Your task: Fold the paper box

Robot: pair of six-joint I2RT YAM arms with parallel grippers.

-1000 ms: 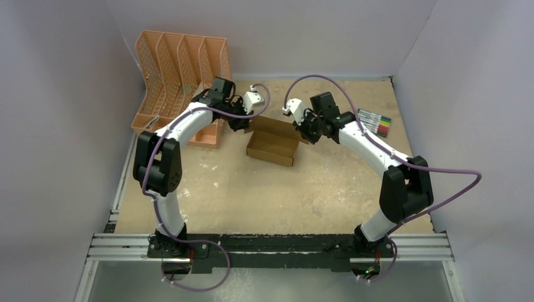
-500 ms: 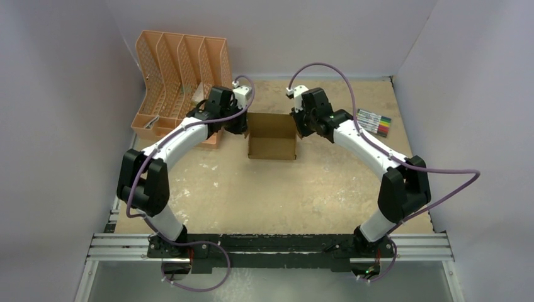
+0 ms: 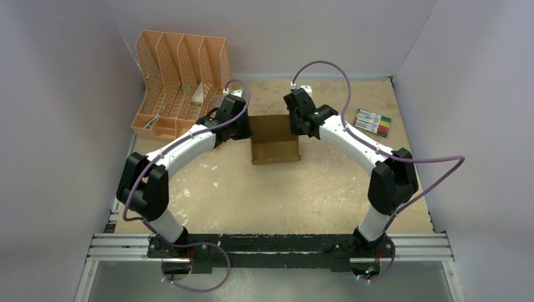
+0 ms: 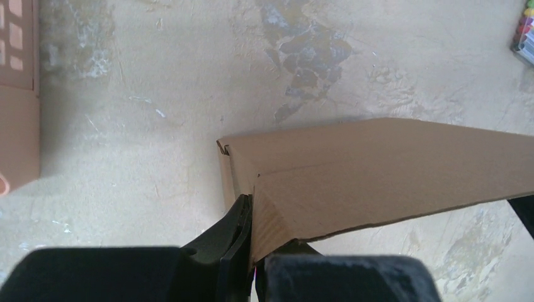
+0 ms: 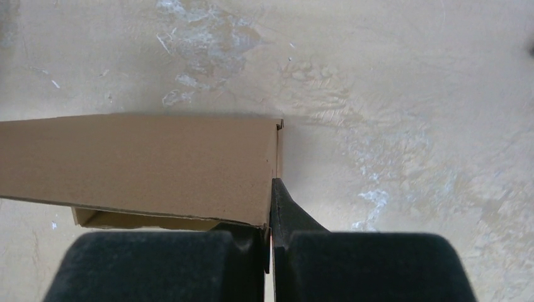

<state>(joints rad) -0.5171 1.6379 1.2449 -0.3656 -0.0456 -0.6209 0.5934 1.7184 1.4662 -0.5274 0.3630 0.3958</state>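
Observation:
The paper box (image 3: 274, 138) is a small brown cardboard carton at the middle of the table, held between both arms. My left gripper (image 3: 247, 128) is shut on the box's left side wall; in the left wrist view its jaws (image 4: 254, 226) pinch the cardboard edge of the box (image 4: 378, 170). My right gripper (image 3: 296, 126) is shut on the right side wall; in the right wrist view its jaws (image 5: 271, 214) clamp the corner of the box (image 5: 138, 163). The box's inside is mostly hidden in the wrist views.
A peach-orange slotted file organizer (image 3: 176, 75) stands at the back left, close behind the left arm. A pack of coloured markers (image 3: 373, 122) lies at the right. Purple cables loop above both wrists. Grey walls enclose the table.
Both grippers have swung the box from a slanted pose to square with the table; the arms drew in along its two sides.

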